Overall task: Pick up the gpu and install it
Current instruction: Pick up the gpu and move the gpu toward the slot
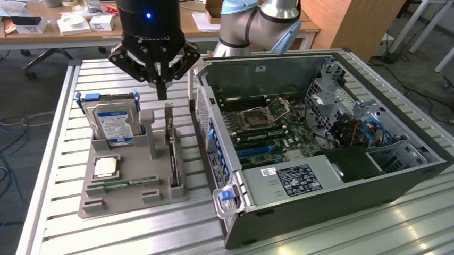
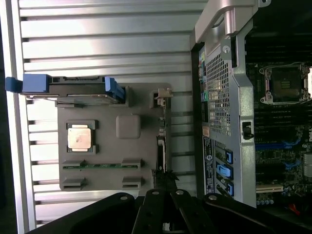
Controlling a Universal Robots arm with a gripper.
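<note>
The gpu (image 1: 172, 151) is a thin dark card standing on its long edge in a slot along the side of the grey holder (image 1: 99, 201) that faces the computer case. Its silver bracket end points away, toward the arm's base. My black gripper (image 1: 161, 94) hangs well above the card's middle, fingers pointing down and shut together with nothing between them. From the wrist view the gpu (image 2: 161, 148) appears edge-on, directly under the gripper (image 2: 163, 197), with the grey holder (image 2: 107, 146) beside it.
In the holder also sit a blue-and-silver hard drive (image 1: 114, 126), a square processor (image 1: 106, 167) and a green memory stick (image 1: 131, 183). The open computer case (image 1: 354, 180) lies at the exterior view's right, motherboard (image 1: 273, 133) exposed. All rest on a slatted metal table (image 1: 142, 234).
</note>
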